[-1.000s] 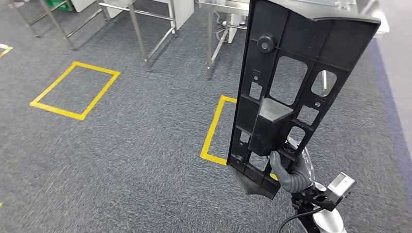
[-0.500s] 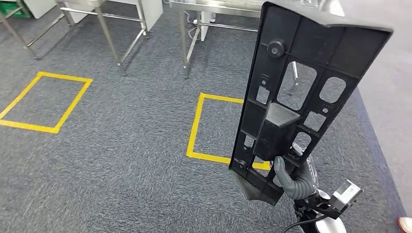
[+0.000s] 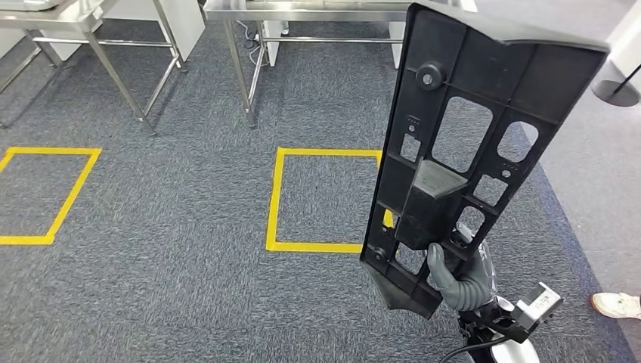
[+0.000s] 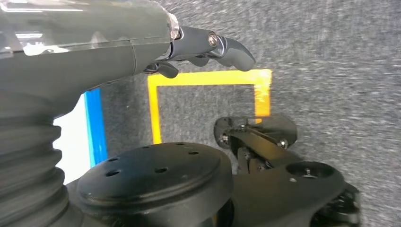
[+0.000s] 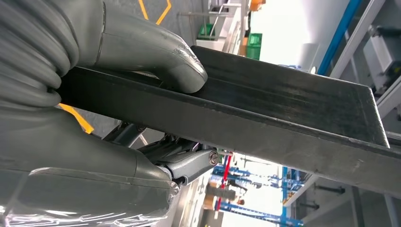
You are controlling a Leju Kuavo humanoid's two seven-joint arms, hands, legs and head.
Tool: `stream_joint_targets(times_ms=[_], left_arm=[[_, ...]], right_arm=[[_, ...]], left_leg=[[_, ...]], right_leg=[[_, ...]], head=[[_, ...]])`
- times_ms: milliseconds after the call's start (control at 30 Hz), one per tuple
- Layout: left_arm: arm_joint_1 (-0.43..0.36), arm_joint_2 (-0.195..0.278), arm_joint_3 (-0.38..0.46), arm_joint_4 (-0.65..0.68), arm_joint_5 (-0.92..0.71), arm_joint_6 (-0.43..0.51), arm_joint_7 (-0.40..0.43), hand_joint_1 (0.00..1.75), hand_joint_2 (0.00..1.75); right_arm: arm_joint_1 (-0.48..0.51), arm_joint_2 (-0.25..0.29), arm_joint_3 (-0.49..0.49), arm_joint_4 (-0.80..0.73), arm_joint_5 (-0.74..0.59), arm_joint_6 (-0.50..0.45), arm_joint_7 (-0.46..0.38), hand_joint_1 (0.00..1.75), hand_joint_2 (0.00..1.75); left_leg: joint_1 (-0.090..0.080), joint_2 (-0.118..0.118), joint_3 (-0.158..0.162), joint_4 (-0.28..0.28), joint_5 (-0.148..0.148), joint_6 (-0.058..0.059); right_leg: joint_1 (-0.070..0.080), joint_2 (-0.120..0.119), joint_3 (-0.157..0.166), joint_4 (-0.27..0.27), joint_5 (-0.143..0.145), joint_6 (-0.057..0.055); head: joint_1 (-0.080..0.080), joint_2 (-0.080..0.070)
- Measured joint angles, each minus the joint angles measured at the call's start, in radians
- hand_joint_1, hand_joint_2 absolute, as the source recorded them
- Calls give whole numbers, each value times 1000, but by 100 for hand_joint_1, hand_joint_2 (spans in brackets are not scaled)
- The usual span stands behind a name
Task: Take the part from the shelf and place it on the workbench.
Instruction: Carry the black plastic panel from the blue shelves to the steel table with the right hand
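Your right hand point(image 3: 457, 281) is clamped on the lower end of the black part point(image 3: 461, 144), thumb across its face, holding it upright and slightly tilted above the carpet floor point(image 3: 166, 227). Since a second ago the whole view has swung; the yellow floor square point(image 3: 321, 198) sits further left. Your left hand point(image 4: 208, 49) hangs over the carpet, fingers loosely curled, holding nothing.

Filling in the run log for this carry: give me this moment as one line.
phase: carrying | right robot hand: grips black ribbed plastic panel, upright | left robot hand: holds nothing | ahead: steel-legged workbench
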Motion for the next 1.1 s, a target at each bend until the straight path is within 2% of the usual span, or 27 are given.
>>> stream_joint_targets(times_ms=[67,100,133,167,233,300,333,400,433,467,500,533,567,633,667,733,767,800,833,900,933,967,1000,1033,1067,1100], left_arm=[[1,1,0,0,-2,1,-6,0,175],[2,1,0,0,-3,2,-8,0,175],[3,2,0,0,-3,2,-10,0,175],[3,2,0,0,-3,2,-11,0,175],[3,3,0,0,-2,2,-13,0,175],[4,4,1,0,-1,2,-14,0,175],[4,4,1,0,0,2,-14,0,175],[5,4,1,0,0,0,-14,0,175],[5,4,1,0,1,0,-13,0,175],[7,4,1,0,1,-1,-13,0,175],[8,4,1,0,2,-1,-12,0,175],[9,4,1,0,3,-1,-12,0,175],[9,4,1,0,3,-1,-11,0,175],[9,4,2,1,3,-1,-11,0,175],[7,4,2,1,3,-1,-11,0,175],[3,4,2,2,3,-1,-10,0,175],[2,4,2,2,2,-1,-10,0,175],[1,4,2,2,2,-1,-10,0,175],[0,4,2,2,1,-2,-10,0,175],[0,4,2,2,0,-3,-9,0,175],[0,4,2,2,0,-3,-8,0,175],[1,4,2,2,0,-4,-6,0,175],[1,4,2,2,-1,-4,-5,0,175],[1,4,2,2,-1,-5,-3,0,175],[2,4,2,2,-1,-5,-2,0,175],[2,5,2,2,-1,-5,-1,0,175]], right_arm=[[-1,0,0,2,3,0,0,175,175],[-2,0,0,3,4,-1,0,175,175],[-3,0,0,5,5,-2,0,175,175],[-3,0,0,6,5,-3,0,175,175],[-4,2,0,8,6,-5,0,175,175],[-7,4,0,9,6,-5,-1,175,175],[-9,6,0,9,7,-6,-1,175,175],[-13,9,0,12,7,-6,-2,175,175],[-13,10,0,14,7,-6,-2,175,175],[-13,10,0,17,7,-6,-2,175,175],[-13,10,0,19,7,-6,-2,175,175],[-14,10,0,21,7,-6,-2,175,175],[-14,10,0,22,7,-6,-2,175,175],[-15,12,0,27,8,-6,-3,175,175],[-16,13,0,30,8,-6,-3,175,175],[-18,15,0,32,8,-9,-6,175,175],[-19,15,0,32,8,-10,-7,175,175],[-20,15,0,32,8,-11,-9,175,175],[-22,15,0,32,8,-11,-10,175,175],[-23,15,0,32,8,-11,-10,175,175],[-24,15,0,32,8,-11,-10,175,175],[-24,15,0,33,8,-11,-10,175,175],[-24,15,0,33,8,-11,-10,175,175],[-25,15,0,34,8,-11,-10,175,175],[-26,15,0,34,8,-11,-10,175,175],[-28,15,0,34,8,-10,-10,175,175]], left_leg=[[-1,-3,50,-126,78,10],[-2,-6,76,-190,98,15],[-4,-9,94,-233,107,21],[-5,-11,101,-256,103,26],[-5,-10,114,-273,101,38],[-3,-9,136,-287,101,49],[-2,-7,148,-291,100,52],[-4,-6,162,-294,91,56],[-5,-5,169,-294,84,56],[-5,-5,178,-293,75,55],[-6,-5,190,-293,66,54],[-6,-5,205,-293,55,52],[-6,-5,219,-294,42,50],[-7,-4,240,-294,19,42],[-8,-3,247,-294,10,36],[-8,0,255,-290,4,24],[-6,0,252,-273,6,20],[-5,0,234,-237,8,16],[-4,-1,203,-183,2,11],[-1,-2,114,-55,-42,4],[0,-2,73,-8,-68,1],[1,-2,44,12,-80,-1],[1,-2,29,1,-66,0],[1,-2,30,-43,-24,3],[-1,-2,42,-108,34,8],[-4,-3,55,-167,77,13]], right_leg=[[0,8,15,2,-9,5],[2,11,20,3,-14,9],[2,13,24,2,-16,15],[3,14,25,3,-15,22],[3,15,27,6,-10,34],[2,4,15,40,-21,41],[1,-3,-8,82,-37,42],[-1,-10,-86,201,-80,46],[-3,-11,-126,248,-95,50],[-4,-12,-153,268,-96,52],[-5,-13,-162,252,-80,53],[-5,-15,-153,203,-44,53],[-5,-19,-137,138,8,50],[3,-27,-115,49,73,40],[8,-30,-113,34,85,32],[13,-26,-108,34,76,16],[11,-23,-101,29,71,10],[10,-21,-91,24,66,4],[9,-19,-81,19,62,-1],[8,-18,-65,15,49,-8],[9,-16,-58,15,42,-9],[9,-14,-49,15,35,-9],[9,-11,-38,15,28,-9],[10,-9,-27,15,21,-8],[10,-8,-16,15,14,-6],[11,-7,-8,15,8,-4]], head=[[0,0],[0,0],[0,0],[0,0],[0,0],[0,0],[0,0],[0,0],[0,0],[0,0],[0,0],[0,0],[0,0],[0,0],[0,0],[1,0],[1,0],[1,0],[1,0],[1,0],[1,0],[1,0],[1,0],[1,0],[1,0],[1,0]])
